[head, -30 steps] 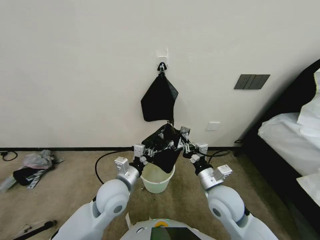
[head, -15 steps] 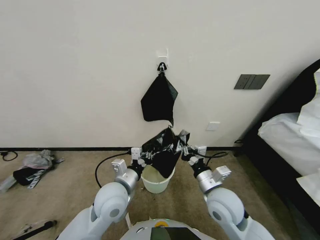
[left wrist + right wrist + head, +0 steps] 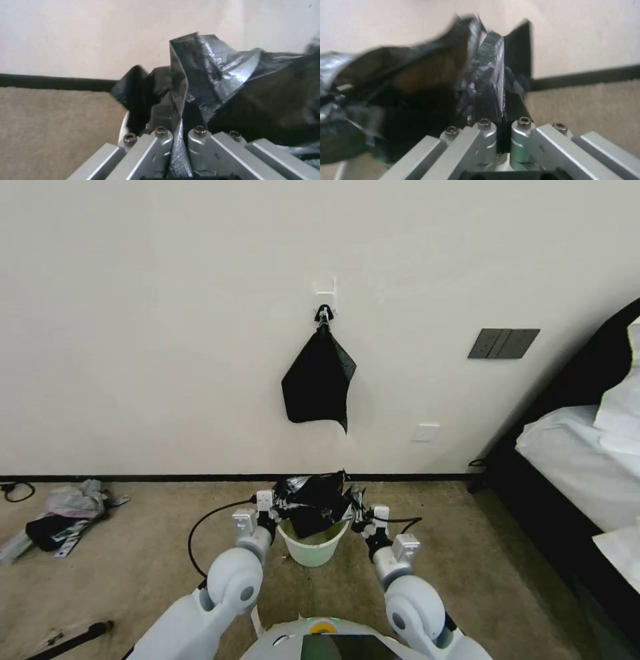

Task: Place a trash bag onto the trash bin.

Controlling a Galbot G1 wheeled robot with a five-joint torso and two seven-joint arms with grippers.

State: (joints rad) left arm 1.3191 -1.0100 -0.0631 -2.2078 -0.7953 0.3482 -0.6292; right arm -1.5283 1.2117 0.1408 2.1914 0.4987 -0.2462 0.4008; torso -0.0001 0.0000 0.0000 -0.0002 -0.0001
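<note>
While both pincers clamp its edges, trash bag (image 3: 313, 503) overhangs trash bin (image 3: 312, 550).

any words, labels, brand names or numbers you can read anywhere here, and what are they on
None: there is no readable text.
The trash bag, pinched at its edges by the left gripper and the right gripper, is plain glossy black film.
The trash bin has a bare cream wall.
The black bag bundle hanging on the wall is unmarked.
The dark switch panel and white outlet show no legible marks.
</note>
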